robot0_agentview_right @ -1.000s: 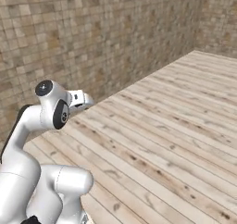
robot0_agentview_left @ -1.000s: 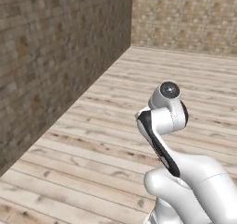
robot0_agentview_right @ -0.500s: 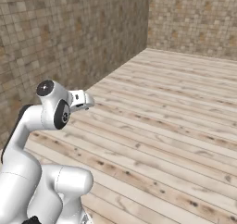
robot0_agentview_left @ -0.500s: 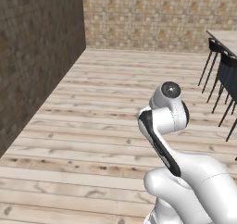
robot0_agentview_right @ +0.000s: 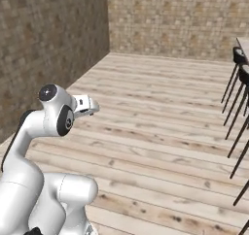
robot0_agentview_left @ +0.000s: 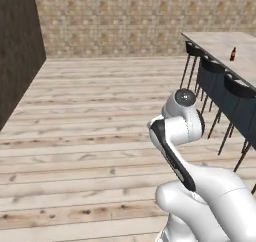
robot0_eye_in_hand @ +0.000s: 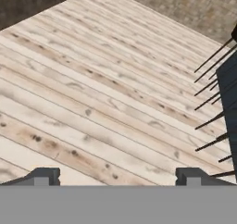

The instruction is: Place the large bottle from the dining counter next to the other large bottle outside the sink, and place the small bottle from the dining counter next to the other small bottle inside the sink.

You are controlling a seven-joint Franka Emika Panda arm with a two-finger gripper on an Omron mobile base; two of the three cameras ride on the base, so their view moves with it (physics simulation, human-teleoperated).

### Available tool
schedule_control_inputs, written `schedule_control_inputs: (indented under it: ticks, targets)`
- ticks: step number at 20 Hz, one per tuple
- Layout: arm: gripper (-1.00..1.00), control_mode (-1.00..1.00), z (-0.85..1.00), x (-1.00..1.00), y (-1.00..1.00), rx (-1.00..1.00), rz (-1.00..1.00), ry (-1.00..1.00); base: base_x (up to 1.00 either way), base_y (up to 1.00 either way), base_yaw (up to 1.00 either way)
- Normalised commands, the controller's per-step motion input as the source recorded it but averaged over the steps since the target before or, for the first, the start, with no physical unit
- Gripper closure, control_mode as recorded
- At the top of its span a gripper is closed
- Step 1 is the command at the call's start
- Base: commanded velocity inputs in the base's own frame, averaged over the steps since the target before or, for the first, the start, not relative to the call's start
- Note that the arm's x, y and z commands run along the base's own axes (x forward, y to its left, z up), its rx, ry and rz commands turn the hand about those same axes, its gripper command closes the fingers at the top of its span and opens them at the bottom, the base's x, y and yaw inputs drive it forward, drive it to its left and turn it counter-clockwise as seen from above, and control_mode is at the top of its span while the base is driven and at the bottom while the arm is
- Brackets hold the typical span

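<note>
Small bottle (robot0_agentview_left: 232, 54) stands on the dining counter (robot0_agentview_left: 210, 40), far right | whole scene shifted since earlier frames: base turning, counter and stools (robot0_agentview_left: 235, 96) newly visible | gripper (robot0_eye_in_hand: 118, 176) fingers apart, empty | approach underway, no pickup yet
</note>
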Motion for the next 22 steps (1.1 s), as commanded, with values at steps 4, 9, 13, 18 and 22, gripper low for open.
schedule_control_inputs:
  ticks: [4, 9, 13, 18, 22]
  targets:
    - [-1.0, 1.0, 0.0, 0.0, 0.0, 0.0, 0.0, 0.0, 0.9, 0.01, -0.36]
    - [-1.0, 1.0, 0.0, 0.0, 0.0, 0.0, 0.0, 0.0, 0.99, 0.07, -0.32]
    - [-1.0, 1.0, 0.0, 0.0, 0.0, 0.0, 0.0, 0.0, 1.0, 0.12, -0.35]
    - [-1.0, 1.0, 0.0, 0.0, 0.0, 0.0, 0.0, 0.0, 0.98, 0.22, -0.43]
    - [-1.0, 1.0, 0.0, 0.0, 0.0, 0.0, 0.0, 0.0, 0.84, 0.32, -0.46]
